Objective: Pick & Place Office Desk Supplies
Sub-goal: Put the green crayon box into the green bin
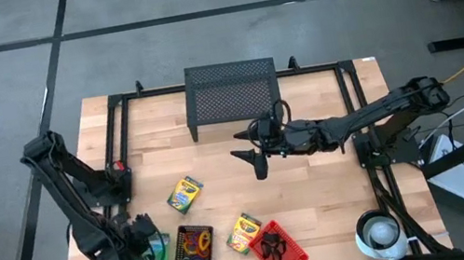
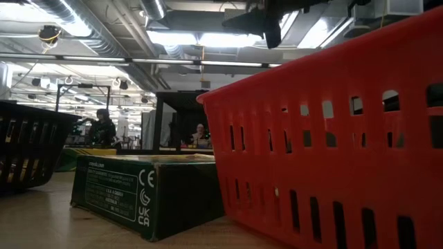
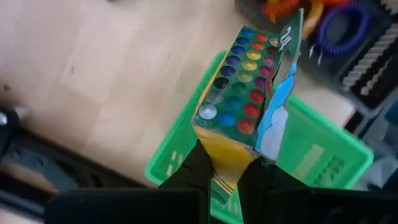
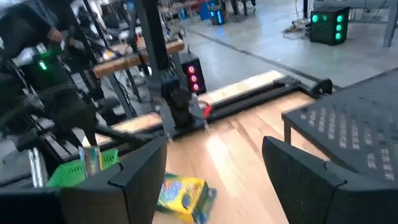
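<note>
The left end effector (image 3: pixel 227 177) is clenched on an opened crayon box (image 3: pixel 245 106), holding it over the green basket (image 3: pixel 323 158) at the desk's (image 1: pixel 336 188) front left corner, apparently to drop it in there. The right end effector (image 1: pixel 256 159) hangs released over the middle of the desk, just in front of the black mesh stand (image 1: pixel 233 97), likely waiting. Two more crayon boxes (image 1: pixel 184 195) lie on the pale wood near the black tray (image 1: pixel 193 253) of rings and the red basket (image 1: pixel 283 252). Beyond is an open workshop with grey flooring.
</note>
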`<control>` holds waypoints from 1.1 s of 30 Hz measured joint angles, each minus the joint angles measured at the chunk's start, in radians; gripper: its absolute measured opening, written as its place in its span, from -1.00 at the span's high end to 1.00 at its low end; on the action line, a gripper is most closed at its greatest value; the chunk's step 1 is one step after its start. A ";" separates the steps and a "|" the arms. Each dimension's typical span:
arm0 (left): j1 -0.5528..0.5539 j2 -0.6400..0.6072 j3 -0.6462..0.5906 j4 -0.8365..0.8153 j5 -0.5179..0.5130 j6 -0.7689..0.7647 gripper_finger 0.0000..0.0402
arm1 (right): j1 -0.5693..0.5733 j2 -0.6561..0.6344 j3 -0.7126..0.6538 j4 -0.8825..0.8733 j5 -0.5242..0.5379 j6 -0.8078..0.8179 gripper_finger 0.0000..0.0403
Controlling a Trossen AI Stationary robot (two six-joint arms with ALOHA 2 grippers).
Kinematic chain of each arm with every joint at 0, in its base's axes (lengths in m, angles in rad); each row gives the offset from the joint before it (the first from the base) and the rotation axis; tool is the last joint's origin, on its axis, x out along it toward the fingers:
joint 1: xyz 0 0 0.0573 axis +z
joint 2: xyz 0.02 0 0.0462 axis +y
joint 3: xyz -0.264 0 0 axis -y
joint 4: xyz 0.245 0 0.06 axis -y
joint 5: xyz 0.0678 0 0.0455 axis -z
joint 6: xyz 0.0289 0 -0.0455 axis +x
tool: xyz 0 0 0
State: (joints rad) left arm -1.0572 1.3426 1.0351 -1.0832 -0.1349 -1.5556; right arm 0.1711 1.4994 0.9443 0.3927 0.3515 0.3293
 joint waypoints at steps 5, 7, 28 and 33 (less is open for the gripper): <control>0.054 0.000 0.000 -0.011 -0.064 0.062 0.83 | 0.000 0.013 0.000 -0.004 0.000 0.001 -0.33; 0.082 0.000 0.000 -0.044 -0.080 0.090 0.83 | 0.000 0.017 0.000 -0.003 -0.001 0.001 -0.33; 0.187 0.000 0.001 -0.224 -0.287 0.211 0.83 | 0.003 0.021 0.000 -0.004 -0.021 0.005 -0.33; 0.122 0.000 0.001 -0.225 -0.397 0.179 0.83 | 0.006 0.021 0.000 -0.005 -0.031 0.012 -0.33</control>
State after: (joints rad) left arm -0.9355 1.3426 1.0359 -1.3080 -0.5322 -1.3764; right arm 0.1773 1.5204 0.9440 0.3876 0.3206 0.3411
